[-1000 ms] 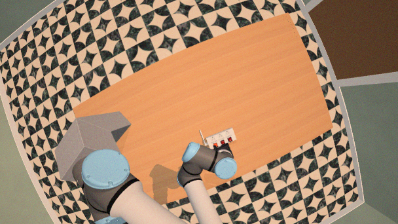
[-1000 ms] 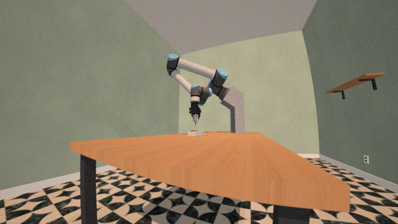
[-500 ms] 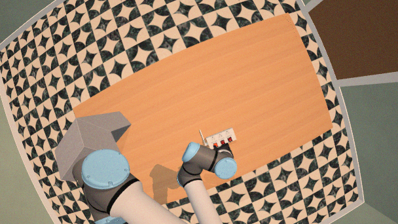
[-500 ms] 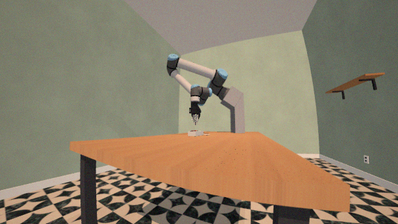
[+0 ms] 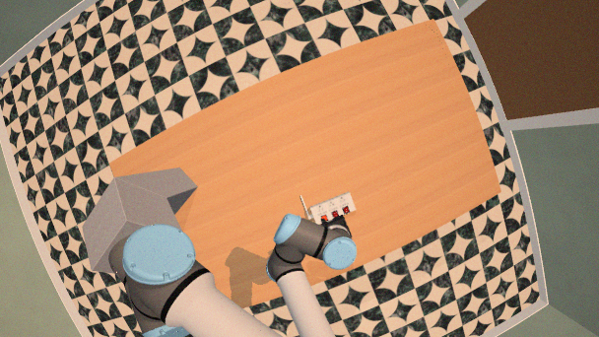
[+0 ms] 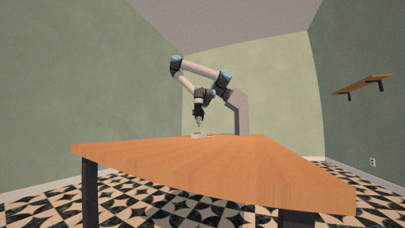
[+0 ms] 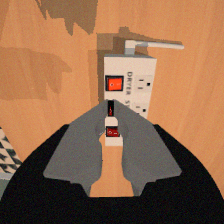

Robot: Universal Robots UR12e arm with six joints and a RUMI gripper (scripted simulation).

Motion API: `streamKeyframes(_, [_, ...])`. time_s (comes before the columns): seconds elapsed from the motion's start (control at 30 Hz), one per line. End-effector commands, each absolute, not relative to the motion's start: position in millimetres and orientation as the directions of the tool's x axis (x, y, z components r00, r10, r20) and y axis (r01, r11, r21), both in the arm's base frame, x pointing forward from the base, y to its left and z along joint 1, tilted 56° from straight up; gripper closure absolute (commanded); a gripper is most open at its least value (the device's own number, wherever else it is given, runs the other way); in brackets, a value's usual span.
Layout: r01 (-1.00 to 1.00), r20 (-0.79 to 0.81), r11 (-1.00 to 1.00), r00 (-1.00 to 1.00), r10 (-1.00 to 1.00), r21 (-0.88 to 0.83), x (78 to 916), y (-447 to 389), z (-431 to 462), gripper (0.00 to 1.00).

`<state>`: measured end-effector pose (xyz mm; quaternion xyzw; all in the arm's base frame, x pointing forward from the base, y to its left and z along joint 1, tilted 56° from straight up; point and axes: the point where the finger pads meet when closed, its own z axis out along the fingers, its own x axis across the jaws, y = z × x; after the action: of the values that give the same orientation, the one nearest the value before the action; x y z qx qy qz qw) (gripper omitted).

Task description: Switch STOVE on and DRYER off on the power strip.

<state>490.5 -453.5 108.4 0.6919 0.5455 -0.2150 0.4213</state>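
A white power strip (image 5: 336,203) (image 6: 198,135) (image 7: 131,67) lies face up on the wooden table (image 5: 345,123) (image 6: 233,160), near the edge by the arm. It has three red rocker switches. In the wrist view the switch marked DRYER (image 7: 114,83) is the far one and glows bright red. The middle switch (image 7: 110,108) shows only as a sliver between my fingertips. The near switch (image 7: 112,132) shows in the gap behind the tips. Their labels are hidden. My gripper (image 7: 110,101) (image 6: 199,125) is shut and empty, pointing straight down a little above the strip's middle.
A short white cable stub (image 5: 303,204) (image 7: 150,45) sticks out of the strip's far end. The arm's grey pedestal (image 5: 143,197) (image 6: 241,113) stands at the table's corner. A wall shelf (image 6: 361,83) hangs far to the right.
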Motion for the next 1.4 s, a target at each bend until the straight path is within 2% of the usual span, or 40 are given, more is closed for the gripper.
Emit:
streamKeyframes(0.0, [0.936,-0.757,-0.049,0.312,0.574,0.349,491,-454,108,1.00])
streamKeyframes(1.37, [0.936,-0.757,-0.049,0.312,0.574,0.349,496,-484,88,1.00])
